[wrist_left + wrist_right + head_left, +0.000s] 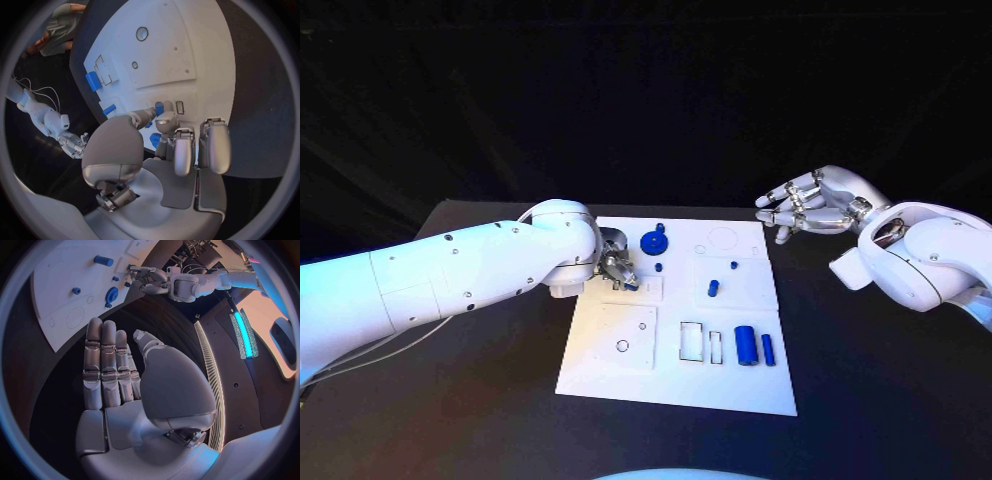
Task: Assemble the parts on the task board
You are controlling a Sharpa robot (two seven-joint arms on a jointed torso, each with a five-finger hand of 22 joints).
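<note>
Fingers of the left hand (619, 268) curl down onto the white task board (625, 375) near its upper left part, their tips close around a small blue part (154, 140) that sits just beyond them in the left wrist view; whether that part is truly pinched or merely touched I cannot tell. Just past this hand, toward the board's far edge, stands a round blue part (655, 242). Further off to its side lie two small blue pieces (714, 288) in the board's middle, and nearer the robot a thick blue cylinder (746, 345) lies beside a thinner blue rod (767, 348), next to rectangular cut-outs. The right hand (805, 207) hovers off the board, above the black table (877, 380) just beyond the board's far right corner, holding nothing; in the right wrist view its fingers (103, 365) lie straight and side by side, thumb apart. Behind the table hangs dark cloth.
</note>
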